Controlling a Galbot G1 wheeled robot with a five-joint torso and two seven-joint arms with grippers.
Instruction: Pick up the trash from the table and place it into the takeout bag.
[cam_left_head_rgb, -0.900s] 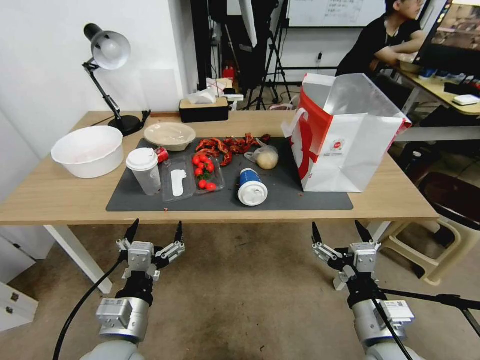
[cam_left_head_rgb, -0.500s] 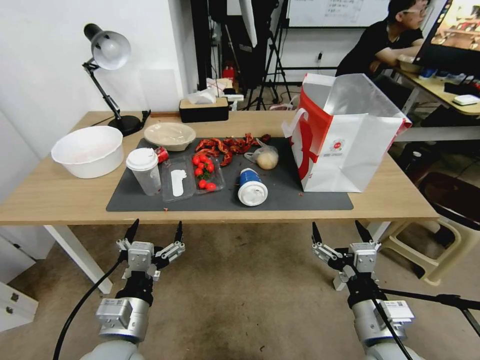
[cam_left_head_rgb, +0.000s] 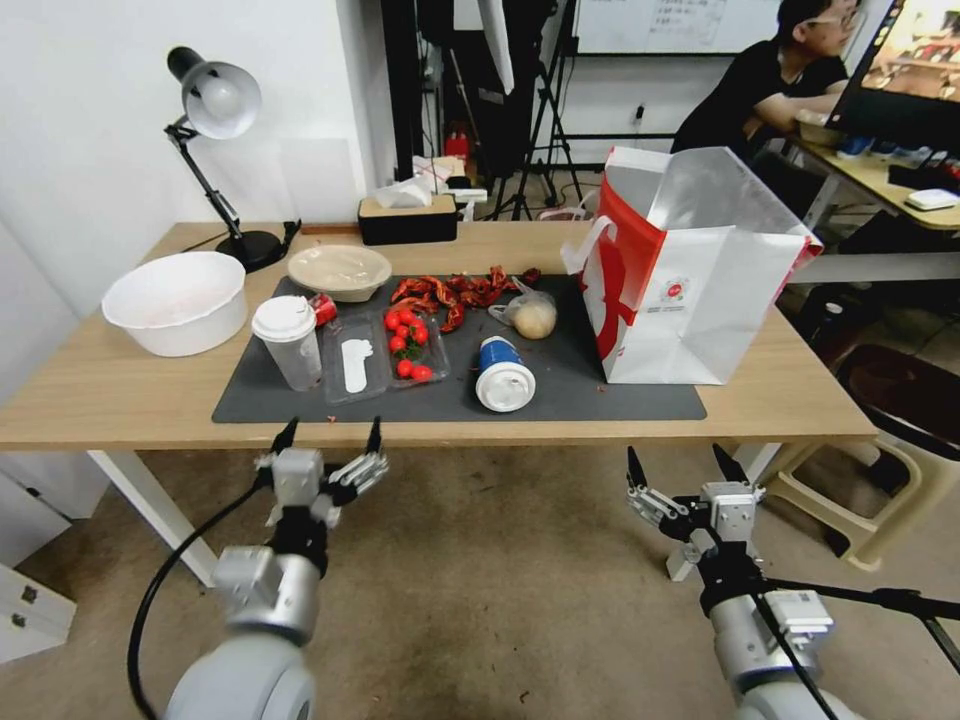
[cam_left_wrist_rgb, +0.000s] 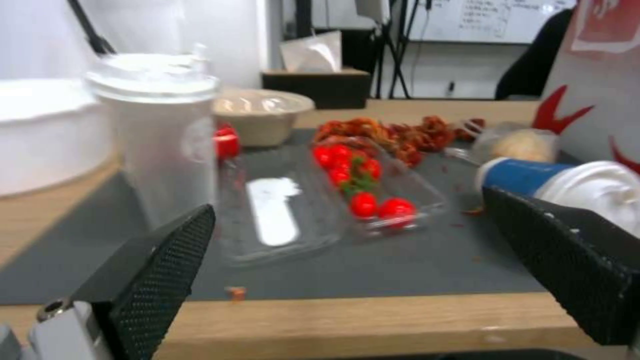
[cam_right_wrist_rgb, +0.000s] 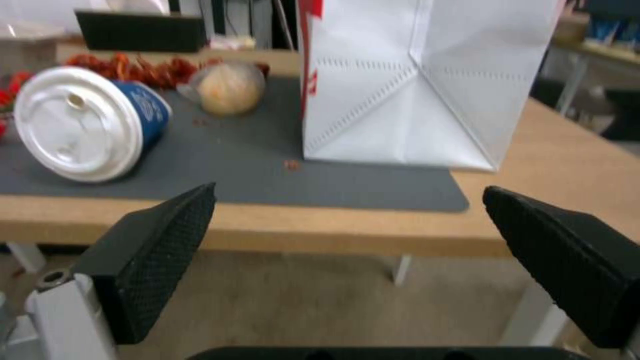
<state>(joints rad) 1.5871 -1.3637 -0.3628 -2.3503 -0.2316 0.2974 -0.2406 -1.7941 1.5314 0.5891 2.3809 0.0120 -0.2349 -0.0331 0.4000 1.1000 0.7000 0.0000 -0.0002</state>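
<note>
So the left gripper (cam_left_head_rgb: 330, 436) has been lifted up to the table (cam_left_head_rgb: 120, 395) edge since a moment ago, fingers spread wide, nothing held; the clear cup (cam_left_head_rgb: 288, 342) is ahead and off to its left on the mat, probably the first pick; the right gripper (cam_left_head_rgb: 687, 462) is parked low, also wide; the takeout bag (cam_left_head_rgb: 690, 270) is left standing open.

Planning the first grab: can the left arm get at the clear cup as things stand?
Probably yes. The left gripper is open at the table's near edge, and the clear cup stands upright near the mat's front-left, nothing between. The clamshell sits close beside it.
</note>
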